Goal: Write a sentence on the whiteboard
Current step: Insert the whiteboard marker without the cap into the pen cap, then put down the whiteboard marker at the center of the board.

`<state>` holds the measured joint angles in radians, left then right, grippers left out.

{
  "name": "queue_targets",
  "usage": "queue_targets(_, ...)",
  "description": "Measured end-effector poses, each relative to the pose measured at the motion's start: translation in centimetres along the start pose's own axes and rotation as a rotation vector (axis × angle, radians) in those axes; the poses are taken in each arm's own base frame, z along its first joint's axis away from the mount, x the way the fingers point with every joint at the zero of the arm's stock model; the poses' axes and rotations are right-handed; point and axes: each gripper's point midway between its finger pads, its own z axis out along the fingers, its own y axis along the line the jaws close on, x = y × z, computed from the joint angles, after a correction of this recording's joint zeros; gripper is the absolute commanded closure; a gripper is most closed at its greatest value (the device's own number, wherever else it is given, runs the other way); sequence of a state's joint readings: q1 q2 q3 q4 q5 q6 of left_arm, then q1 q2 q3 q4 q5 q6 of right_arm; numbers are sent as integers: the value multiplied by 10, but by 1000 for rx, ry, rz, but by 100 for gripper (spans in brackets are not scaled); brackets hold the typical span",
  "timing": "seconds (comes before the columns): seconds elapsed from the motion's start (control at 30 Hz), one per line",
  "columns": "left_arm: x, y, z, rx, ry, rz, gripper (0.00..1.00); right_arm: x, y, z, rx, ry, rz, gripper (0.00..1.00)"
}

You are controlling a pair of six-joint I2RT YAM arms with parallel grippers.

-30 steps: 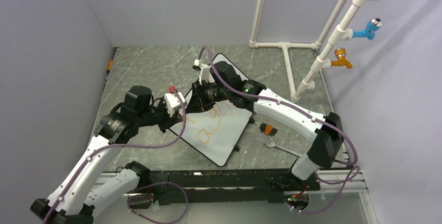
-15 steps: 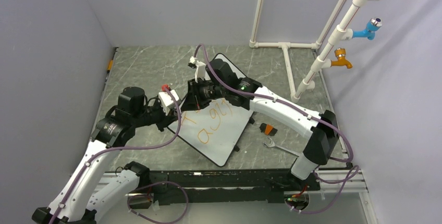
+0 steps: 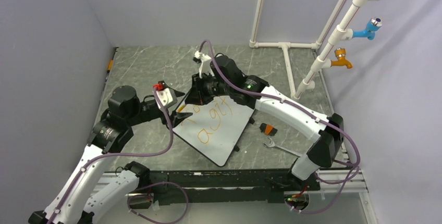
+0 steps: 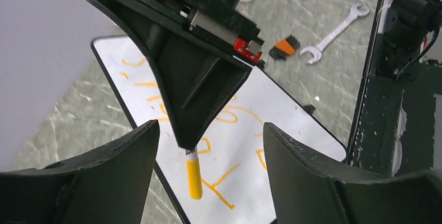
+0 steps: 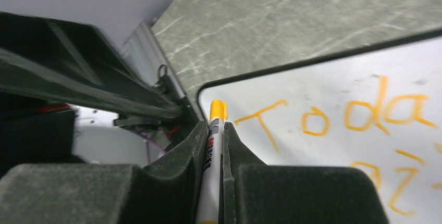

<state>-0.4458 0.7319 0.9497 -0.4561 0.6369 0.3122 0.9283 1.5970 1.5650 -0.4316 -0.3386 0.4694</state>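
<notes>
Right wrist: right pincer (image 5: 215, 128) clamps marker (image 5: 213, 143) at the whiteboard (image 5: 333, 78) corner.

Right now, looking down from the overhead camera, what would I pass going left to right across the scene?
Left gripper → whiteboard → wrench → orange tap → blue tap. The right gripper with its marker overlaps the whiteboard, so it is left out.
</notes>
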Motion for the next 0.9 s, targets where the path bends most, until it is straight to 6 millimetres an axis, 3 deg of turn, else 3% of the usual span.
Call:
queue_targets(0.07, -12, 1, 0, 1, -42, 29, 2, -2, -13, -6, 47, -11, 0, 100)
queue_targets(0.27, -24, 4, -1, -11, -82, 54, 1, -25, -62, -53, 239, -112, 5, 100)
queue_targets(0.4, -23, 8, 1, -25, -79, 47, 1, -42, -77, -93, 354, -200, -15, 100)
queue_targets(0.5, -21, 15, 3, -57, -70, 31, 1, -42, -86, -116, 438, -231, -29, 100)
queue_targets(0.73, -7, 46, 11, -195, -16, -95, 0, -6, -125, -143, 643, -157, -11, 100)
queue_targets(0.9, 6, 79, 13, -327, 65, -204, 1, 48, -149, -152, 727, -29, 13, 100)
